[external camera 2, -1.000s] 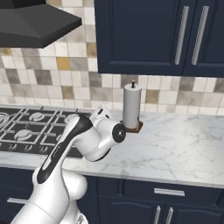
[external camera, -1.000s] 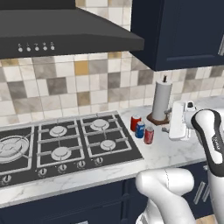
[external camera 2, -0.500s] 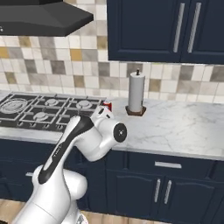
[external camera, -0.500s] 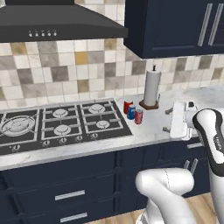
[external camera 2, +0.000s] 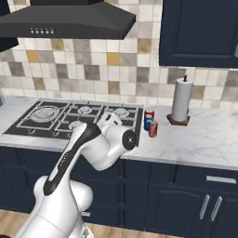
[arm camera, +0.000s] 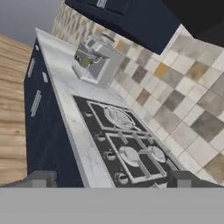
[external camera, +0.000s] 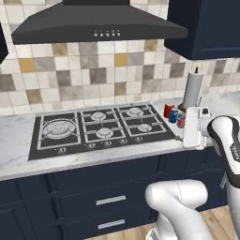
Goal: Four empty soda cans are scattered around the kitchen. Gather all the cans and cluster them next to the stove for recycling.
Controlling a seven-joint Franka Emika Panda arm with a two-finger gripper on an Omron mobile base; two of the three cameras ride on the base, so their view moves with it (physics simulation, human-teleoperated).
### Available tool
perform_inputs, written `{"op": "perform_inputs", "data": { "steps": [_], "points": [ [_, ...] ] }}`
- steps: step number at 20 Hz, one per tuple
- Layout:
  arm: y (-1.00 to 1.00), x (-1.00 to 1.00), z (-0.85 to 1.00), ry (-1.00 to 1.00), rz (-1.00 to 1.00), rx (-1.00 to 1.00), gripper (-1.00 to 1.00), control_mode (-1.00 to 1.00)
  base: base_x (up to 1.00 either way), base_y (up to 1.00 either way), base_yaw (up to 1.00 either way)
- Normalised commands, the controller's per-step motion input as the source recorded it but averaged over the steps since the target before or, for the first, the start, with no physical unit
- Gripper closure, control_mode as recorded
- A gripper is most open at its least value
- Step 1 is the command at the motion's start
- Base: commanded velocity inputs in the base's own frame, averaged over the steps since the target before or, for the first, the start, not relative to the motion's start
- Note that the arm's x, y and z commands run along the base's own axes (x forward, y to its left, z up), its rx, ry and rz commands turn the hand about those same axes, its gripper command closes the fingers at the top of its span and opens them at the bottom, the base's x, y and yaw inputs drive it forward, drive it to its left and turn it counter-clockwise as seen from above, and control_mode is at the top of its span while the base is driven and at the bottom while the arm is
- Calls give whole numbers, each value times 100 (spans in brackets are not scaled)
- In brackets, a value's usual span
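We note three soda cans (external camera 2: 149, 121) clustered on white marble worktop (external camera 2: 204, 139) just right of stove (external camera: 101, 127), near paper towel roll (external camera 2: 180, 101): two red, one blue, silver tops. Black cooktop, five burners, front knobs. Claw (arm camera: 111, 186) wide, holding nothing, above stove front edge. In left base view white hand partly covers nearest can; fingertips cut off at hand view bottom

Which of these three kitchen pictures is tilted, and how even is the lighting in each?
Hand view: rolled, so the stove and counter edge run diagonally; the backsplash looks soft. Left base view: level, flat even light, no glare on the range hood. Right base view: level too, with only faint shading beside the paper towel roll.
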Motion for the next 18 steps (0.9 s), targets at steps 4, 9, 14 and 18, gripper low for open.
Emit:
{"op": "perform_inputs", "data": {
  "steps": [4, 9, 14, 18],
  "points": [
    [0, 0, 0, 0, 0, 0, -100, 100, -11, 100, 1],
    [0, 0, 0, 0, 0, 0, -100, 100, -12, 100, 0],
    [0, 0, 0, 0, 0, 0, -100, 100, -14, 100, 4],
    [0, 0, 0, 0, 0, 0, -100, 100, -16, 80, 28]
  ]
}}
